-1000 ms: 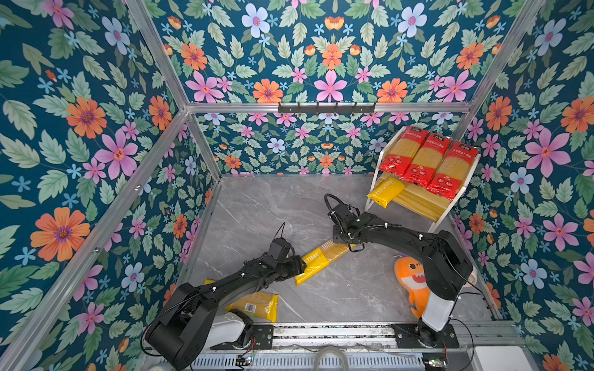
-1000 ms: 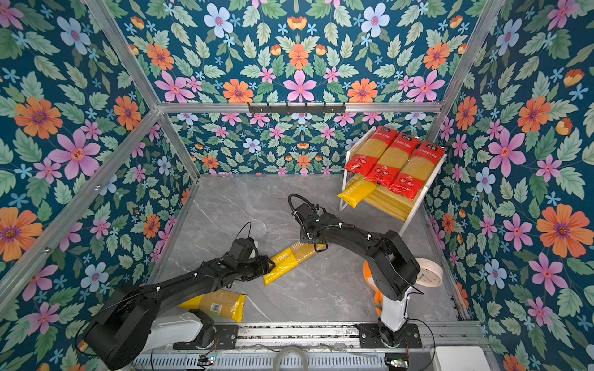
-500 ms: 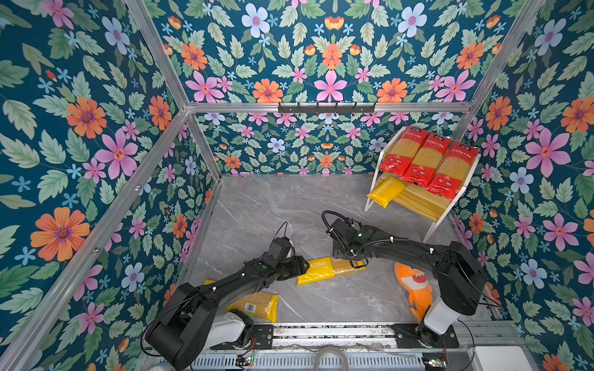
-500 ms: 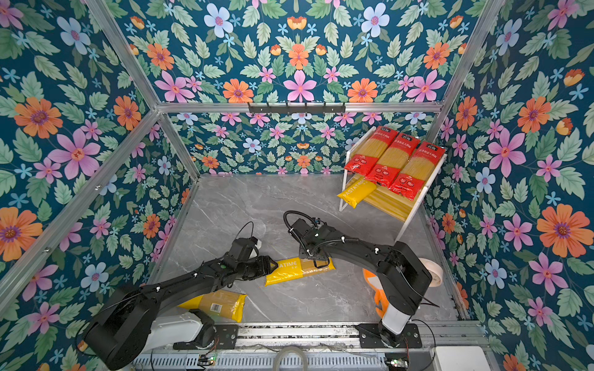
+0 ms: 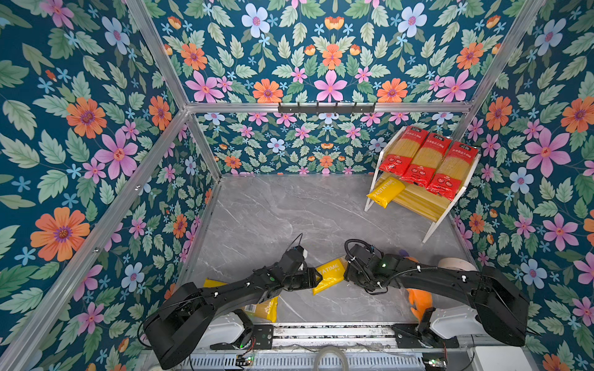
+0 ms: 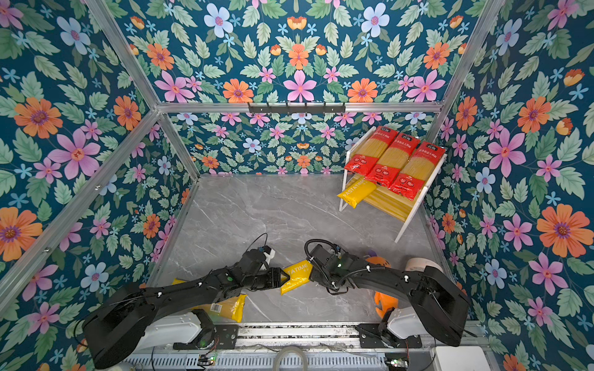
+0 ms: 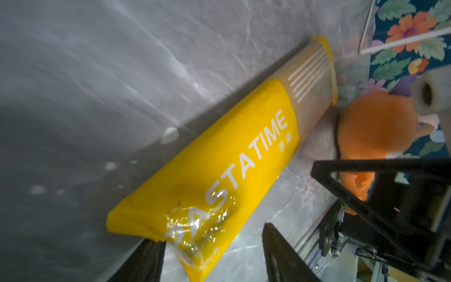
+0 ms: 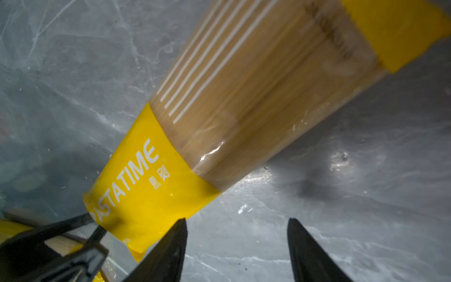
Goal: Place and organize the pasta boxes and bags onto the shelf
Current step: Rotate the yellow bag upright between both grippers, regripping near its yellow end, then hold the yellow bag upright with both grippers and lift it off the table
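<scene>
pack: yellow pack (image 5: 328, 273) flat on table (image 5: 273, 208), well apart from shelf (image 5: 445, 215);
feel: I'd guess light, stiff, slick; brittle strands;
hold: I'd take mid-length;
left gripper (image 7: 211, 234): spread astride its end;
right gripper (image 8: 237, 219): spread, empty

Between the black left gripper (image 7: 211, 233) and right gripper (image 8: 236, 219) lies a yellow pack (image 5: 328, 273) with white lettering and white stripes on its clear window. Past the right gripper, an orange shark (image 5: 418, 300). Grey marbled floor (image 5: 273, 208), teal walls (image 5: 80, 160) with pink and orange flowers, red packs (image 5: 427, 160) farther off.
</scene>
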Robot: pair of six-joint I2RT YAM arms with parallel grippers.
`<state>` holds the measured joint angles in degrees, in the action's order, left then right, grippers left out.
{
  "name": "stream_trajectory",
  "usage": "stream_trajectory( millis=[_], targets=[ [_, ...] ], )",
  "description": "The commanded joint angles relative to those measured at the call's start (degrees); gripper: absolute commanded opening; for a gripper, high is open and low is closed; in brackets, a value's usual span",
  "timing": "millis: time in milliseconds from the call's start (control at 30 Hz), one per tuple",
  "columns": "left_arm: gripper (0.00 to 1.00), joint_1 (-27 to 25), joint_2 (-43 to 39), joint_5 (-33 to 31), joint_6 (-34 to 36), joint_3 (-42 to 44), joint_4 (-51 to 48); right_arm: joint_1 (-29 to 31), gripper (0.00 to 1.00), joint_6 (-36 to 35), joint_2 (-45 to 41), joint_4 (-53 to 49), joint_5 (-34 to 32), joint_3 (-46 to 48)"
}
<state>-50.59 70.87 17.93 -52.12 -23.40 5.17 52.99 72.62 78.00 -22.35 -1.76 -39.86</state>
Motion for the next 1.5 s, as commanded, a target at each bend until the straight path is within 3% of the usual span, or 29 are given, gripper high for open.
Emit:
stream_trajectory(
  millis=[0, 133, 300, 467, 567, 733, 1000, 1133, 1333, 1467],
  targets=[
    [0.65, -3.06, 0.75, -0.60, -0.88, -1.27, 3.23, -0.96, 0.66, 6.22, -0.34, 10.90, 0.39, 2.49],
    [0.65, -4.43, 0.21, 1.49, -0.57, -1.52, 4.24, -4.59, 0.66, 4.21, 1.91, 13.62, 1.57, 2.28],
    [0.65, -3.31, -0.93, 7.32, 1.10, -1.29, 7.77, -8.96, 0.66, -3.24, 3.31, 11.55, 1.48, -2.29],
    [0.65, 5.52, 1.55, 11.06, 9.65, -6.67, 0.66, -9.62, 0.66, -6.97, 4.18, 6.21, 1.81, -4.78],
    [0.65, 9.19, 4.24, 11.64, 15.44, -11.48, -3.01, -7.80, 0.65, -3.80, 0.57, 6.64, 0.86, -1.29],
    [0.64, 9.63, 14.61, 12.37, 19.36, -16.63, -0.91, -2.23, 0.65, 4.11, -2.64, 11.56, -1.41, 4.59],
    [0.60, 9.49, 21.15, 13.41, 20.88, -17.17, 0.90, -0.36, 0.65, 7.09, 2.44, 23.44, -1.87, 8.45],
    [0.52, 7.42, 21.65, 15.17, 18.63, -13.53, 4.39, -0.38, 0.65, 7.12, 3.67, 27.71, -3.57, 9.44],
    [0.40, 6.29, 19.56, 18.06, 15.51, -7.34, 9.93, -0.36, 0.59, 3.46, 3.52, 40.57, -5.12, 13.71],
    [0.34, 6.47, 19.21, 19.15, 13.47, -6.67, 13.45, -0.39, 0.53, -0.65, 1.06, 41.91, -5.14, 14.22]
  ],
)
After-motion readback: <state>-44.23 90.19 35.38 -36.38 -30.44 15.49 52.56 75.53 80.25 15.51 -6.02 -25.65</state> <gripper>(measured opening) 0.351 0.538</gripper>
